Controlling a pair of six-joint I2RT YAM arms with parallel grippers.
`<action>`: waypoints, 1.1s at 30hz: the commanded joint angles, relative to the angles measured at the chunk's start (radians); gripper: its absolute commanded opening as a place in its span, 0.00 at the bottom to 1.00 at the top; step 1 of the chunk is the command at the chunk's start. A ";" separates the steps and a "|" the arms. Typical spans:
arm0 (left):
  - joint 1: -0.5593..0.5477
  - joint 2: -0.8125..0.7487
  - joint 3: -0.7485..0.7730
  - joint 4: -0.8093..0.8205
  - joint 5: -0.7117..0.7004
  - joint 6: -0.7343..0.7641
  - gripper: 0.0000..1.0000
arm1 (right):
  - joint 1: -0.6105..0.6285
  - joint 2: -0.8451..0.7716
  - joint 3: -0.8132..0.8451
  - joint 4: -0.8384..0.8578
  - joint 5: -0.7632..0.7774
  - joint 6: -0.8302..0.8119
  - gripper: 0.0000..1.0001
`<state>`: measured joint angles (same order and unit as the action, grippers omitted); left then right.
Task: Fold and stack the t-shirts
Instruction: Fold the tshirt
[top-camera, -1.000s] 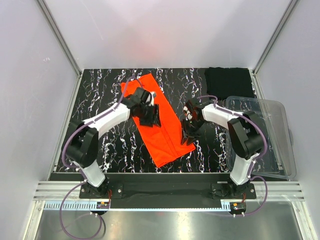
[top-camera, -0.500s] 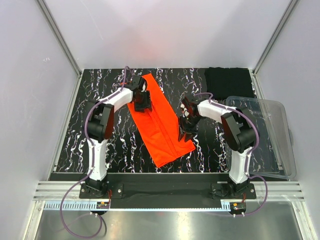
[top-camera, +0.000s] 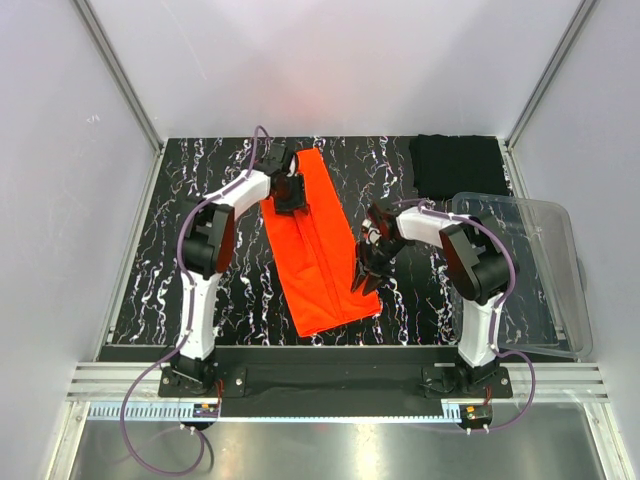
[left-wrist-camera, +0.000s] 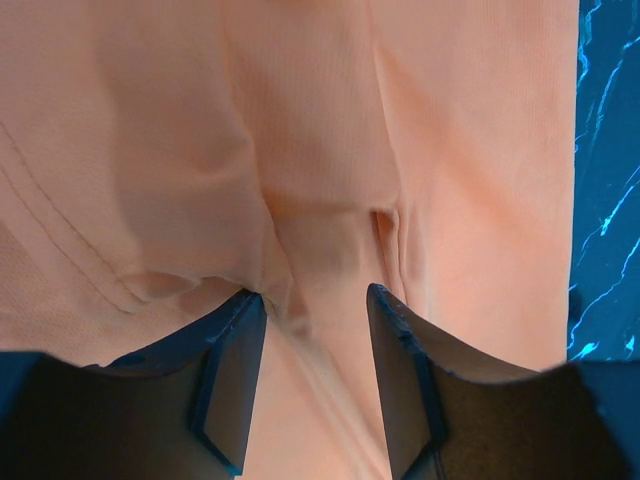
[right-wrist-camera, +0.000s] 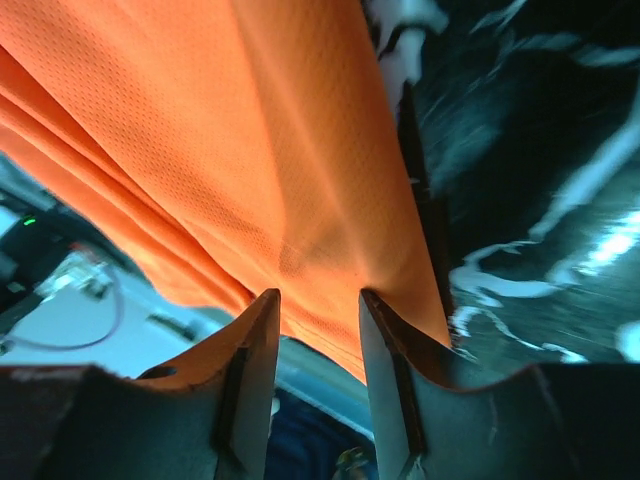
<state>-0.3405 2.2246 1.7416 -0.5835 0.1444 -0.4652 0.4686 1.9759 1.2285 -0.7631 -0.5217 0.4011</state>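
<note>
Jaws partly closed, the two dark fingers (right-wrist-camera: 250, 380) apart on the orange shirt, gripping nothing. Creases in the mesh cloth run down toward the fingers. The cloth lies spread on the surface, with creases on the left. Black, white-veined tabletop (right-wrist-camera: 540, 150) shows on the right, beside the cloth's edge. Lower left, beyond the cloth, is a blurred pale area with a cable (right-wrist-camera: 95, 300); detail not legible.

orange-red t-shirt (top-camera: 312, 272): plain | black t-shirt (top-camera: 455, 165): plain | table (top-camera: 192, 168): black, white marbled veins | bin (top-camera: 556, 262): clear
</note>
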 joint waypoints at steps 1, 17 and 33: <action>0.006 0.043 0.081 0.024 0.041 0.077 0.50 | 0.005 0.008 -0.081 0.105 -0.038 0.057 0.45; 0.012 -0.173 -0.030 0.031 0.113 0.142 0.63 | 0.062 -0.064 0.025 0.128 -0.080 0.093 0.47; -0.028 -0.092 0.016 0.037 0.014 0.022 0.75 | -0.050 -0.224 -0.046 0.076 -0.027 0.054 0.51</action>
<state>-0.3443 2.1208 1.6981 -0.5701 0.2260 -0.4057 0.4278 1.8023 1.2034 -0.6689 -0.5770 0.4747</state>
